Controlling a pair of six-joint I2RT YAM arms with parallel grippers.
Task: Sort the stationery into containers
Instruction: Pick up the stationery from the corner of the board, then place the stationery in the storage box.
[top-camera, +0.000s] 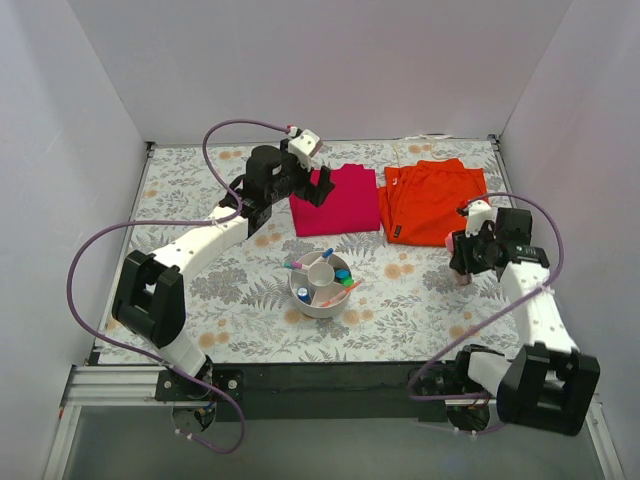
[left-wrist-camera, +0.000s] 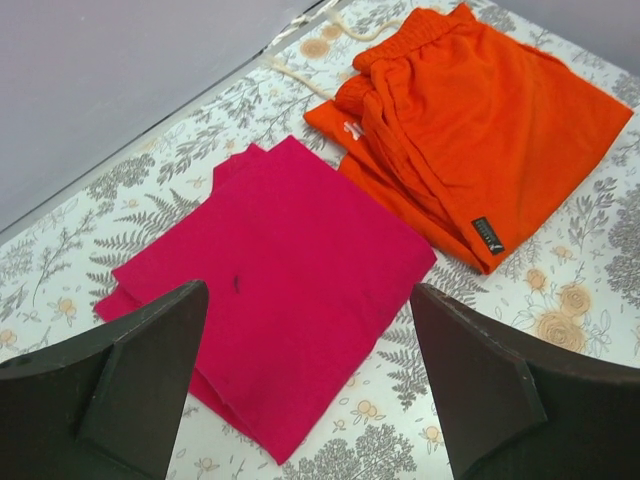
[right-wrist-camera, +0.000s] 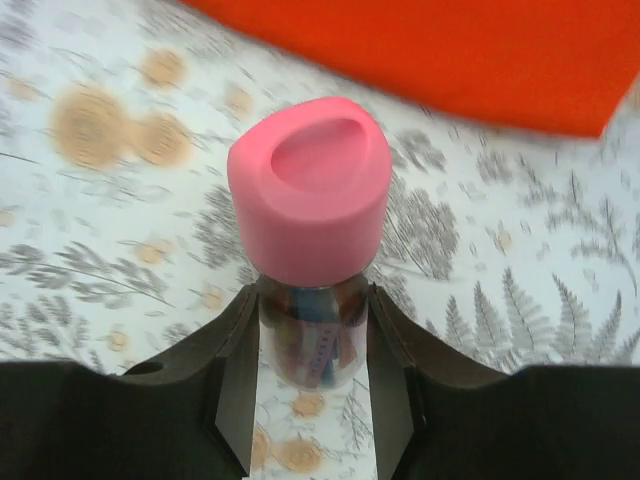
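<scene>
The round white organizer (top-camera: 304, 304) stands at the table's middle and holds short markers (top-camera: 308, 262), a blue-capped piece (top-camera: 343, 274), a grey-blue cylinder (top-camera: 303, 295) and a thin orange pen (top-camera: 341, 293). My right gripper (top-camera: 463, 256) is at the right, just in front of the orange cloth. In the right wrist view the right gripper (right-wrist-camera: 313, 350) is shut on a clear tube with a pink cap (right-wrist-camera: 310, 190), held above the table. My left gripper (top-camera: 320, 186) hovers over the magenta cloth, open and empty, as the left wrist view (left-wrist-camera: 305, 300) shows.
A folded magenta cloth (top-camera: 335, 202) (left-wrist-camera: 280, 270) and a folded orange cloth (top-camera: 435, 200) (left-wrist-camera: 480, 120) lie side by side at the back of the floral table. White walls close in the back and both sides.
</scene>
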